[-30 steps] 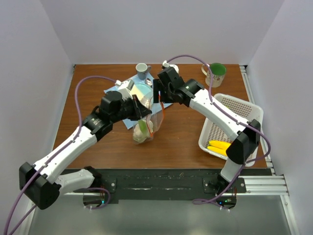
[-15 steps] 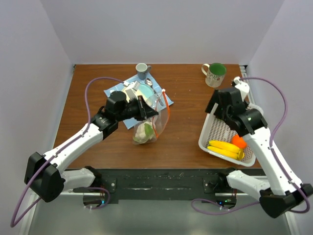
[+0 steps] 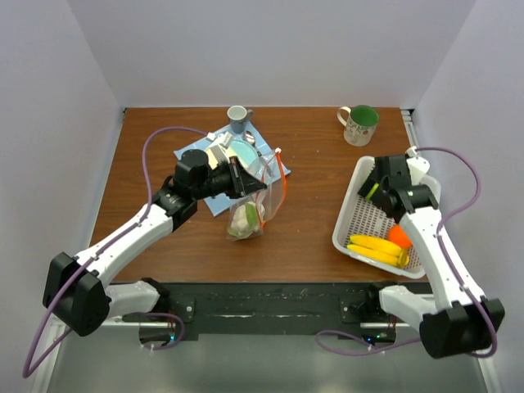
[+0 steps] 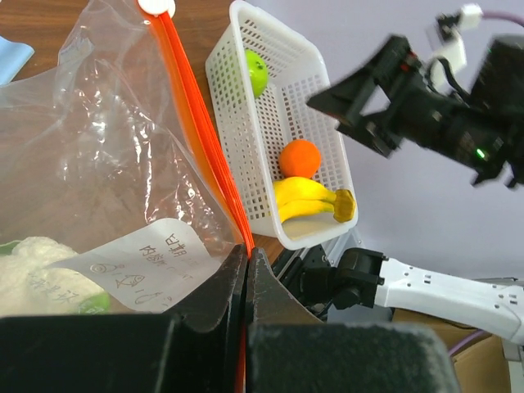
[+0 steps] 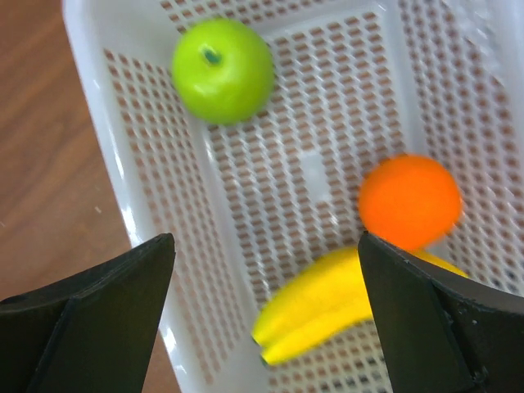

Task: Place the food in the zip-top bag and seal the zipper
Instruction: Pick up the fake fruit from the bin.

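The clear zip-top bag hangs mid-table, its orange-red zipper running down the right edge. Inside lies a pale green leafy piece. My left gripper is shut on the zipper at the bag's mouth edge, with its tips pinched together. My right gripper hovers open over the white basket, with nothing between its fingers. In the right wrist view the gripper is above a green apple, an orange and a yellow banana.
A green mug stands at the back right. A small grey cup stands at the back centre, beside a blue cloth and a round plate. The basket sits at the table's right edge, close to the side wall.
My right arm has swung away from the bag to above the basket, and its jaws have opened wide. The left gripper keeps its hold and the bag has shifted slightly.
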Robot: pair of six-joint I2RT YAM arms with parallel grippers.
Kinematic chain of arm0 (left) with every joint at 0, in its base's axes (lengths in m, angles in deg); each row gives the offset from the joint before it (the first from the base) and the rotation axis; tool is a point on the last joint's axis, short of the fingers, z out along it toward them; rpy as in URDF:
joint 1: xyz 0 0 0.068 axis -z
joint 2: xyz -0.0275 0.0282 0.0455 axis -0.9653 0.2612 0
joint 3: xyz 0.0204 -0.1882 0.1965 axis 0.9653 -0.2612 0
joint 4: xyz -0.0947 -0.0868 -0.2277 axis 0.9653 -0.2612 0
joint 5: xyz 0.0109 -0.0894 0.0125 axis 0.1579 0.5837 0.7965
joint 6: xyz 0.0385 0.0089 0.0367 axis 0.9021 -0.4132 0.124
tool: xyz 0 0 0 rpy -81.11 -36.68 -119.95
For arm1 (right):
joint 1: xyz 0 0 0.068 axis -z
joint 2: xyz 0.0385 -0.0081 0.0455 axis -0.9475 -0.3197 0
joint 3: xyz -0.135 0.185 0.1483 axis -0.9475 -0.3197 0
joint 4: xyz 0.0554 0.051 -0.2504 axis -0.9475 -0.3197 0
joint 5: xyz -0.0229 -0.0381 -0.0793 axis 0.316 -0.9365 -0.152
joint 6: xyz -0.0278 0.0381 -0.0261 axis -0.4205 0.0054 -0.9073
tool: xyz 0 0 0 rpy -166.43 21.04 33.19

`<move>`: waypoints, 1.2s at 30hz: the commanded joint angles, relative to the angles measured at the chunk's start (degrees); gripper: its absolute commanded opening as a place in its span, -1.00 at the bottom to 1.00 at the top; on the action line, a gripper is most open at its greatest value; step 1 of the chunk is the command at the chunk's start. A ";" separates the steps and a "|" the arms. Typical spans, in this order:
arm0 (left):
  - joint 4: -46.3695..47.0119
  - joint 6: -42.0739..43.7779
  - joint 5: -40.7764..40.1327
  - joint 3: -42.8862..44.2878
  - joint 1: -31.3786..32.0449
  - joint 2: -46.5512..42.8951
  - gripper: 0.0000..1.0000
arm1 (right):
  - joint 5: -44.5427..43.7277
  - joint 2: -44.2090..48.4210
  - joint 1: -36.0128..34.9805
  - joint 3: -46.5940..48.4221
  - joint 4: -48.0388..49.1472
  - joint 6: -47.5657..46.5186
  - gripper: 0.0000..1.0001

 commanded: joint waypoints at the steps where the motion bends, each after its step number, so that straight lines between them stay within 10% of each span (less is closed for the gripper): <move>1: 3.98 -0.70 2.00 0.07 -0.41 -0.30 -1.00 | 8.57 -10.29 4.83 0.98 20.55 -3.89 0.97; 9: 3.63 -0.18 2.53 -0.11 -0.50 -1.00 -1.00 | 13.77 -23.23 12.49 2.21 26.90 0.85 0.90; 26: 1.70 1.22 5.69 -0.02 -0.50 0.66 -1.00 | -11.81 -10.67 12.49 2.40 -22.74 28.60 0.97; 36: -0.15 2.20 4.64 0.33 -0.41 2.25 -1.00 | -12.07 1.20 12.49 -9.39 -20.91 28.90 0.97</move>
